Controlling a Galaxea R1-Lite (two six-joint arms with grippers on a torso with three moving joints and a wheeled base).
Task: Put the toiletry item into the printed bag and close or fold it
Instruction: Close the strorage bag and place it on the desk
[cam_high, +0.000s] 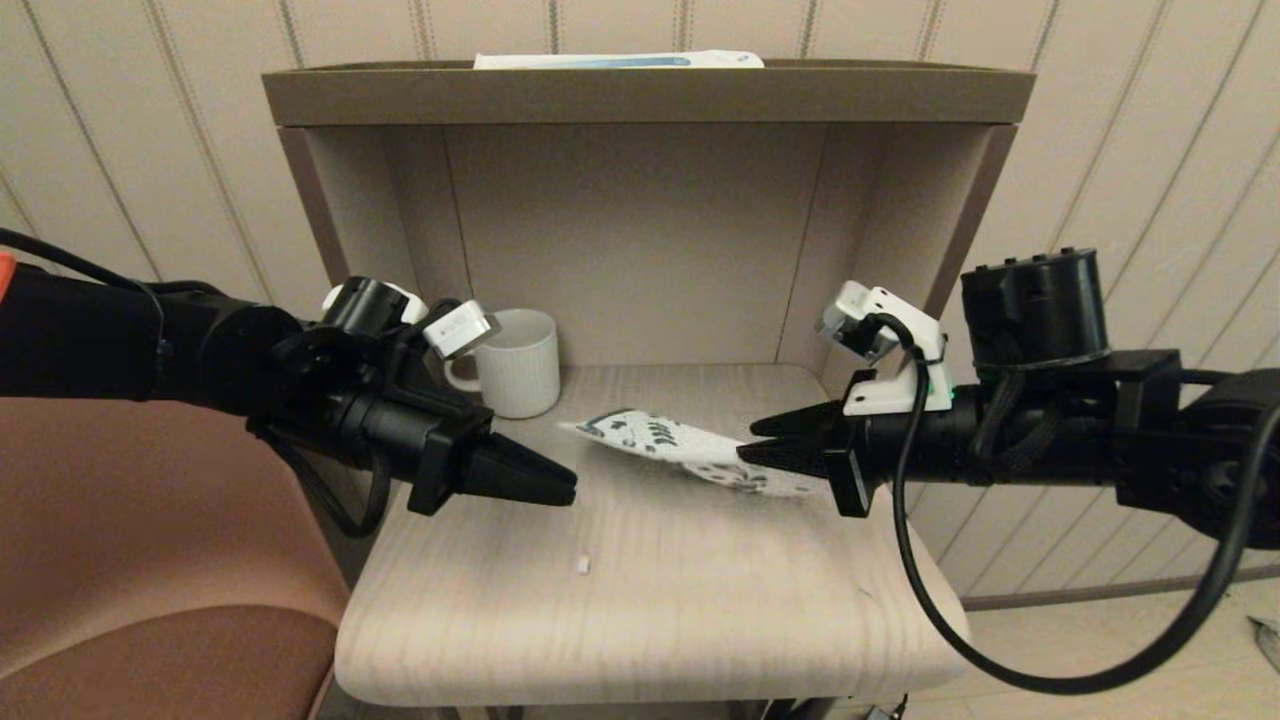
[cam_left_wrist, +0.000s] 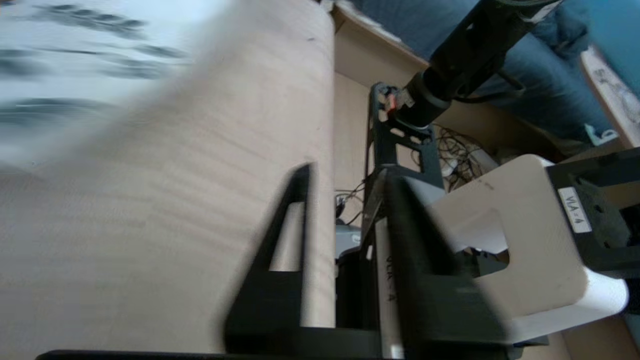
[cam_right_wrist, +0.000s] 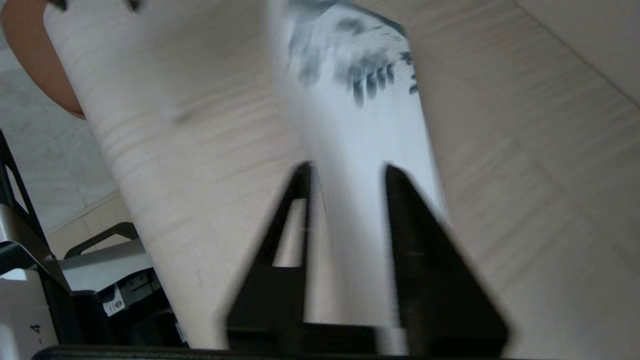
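We are holding our right gripper (cam_high: 752, 440) over the right side of the table (cam_high: 650, 630), pointing left. Its jaws are standing partly open. The near edge of the printed bag (cam_high: 680, 448) is sitting in the gap between them. We think the jaws are not squeezing the bag, because there is a little space on the left of it in the right wrist view. The rest of the bag is stretching left and a bit far, toward the white mug (cam_high: 517, 362). It looks blurry, so we think it is moving, maybe dropping onto the table.

We are holding our left gripper (cam_high: 568, 490) over the left side of the table, pointing right at the bag. Its jaws are partly open too, and nothing is between them. It is close to the bag's left end but not touching it. We think the two grippers are facing each other so each can work on one end of the bag.

We cannot see the toiletry item clearly. A tiny white thing (cam_high: 582, 565) is lying on the table, nearer than the bag, but it is too small to name. The tube may be hiding inside the bag.

A long white-and-blue box (cam_high: 615, 60) is lying on top of the shelf (cam_high: 640, 95), far away.
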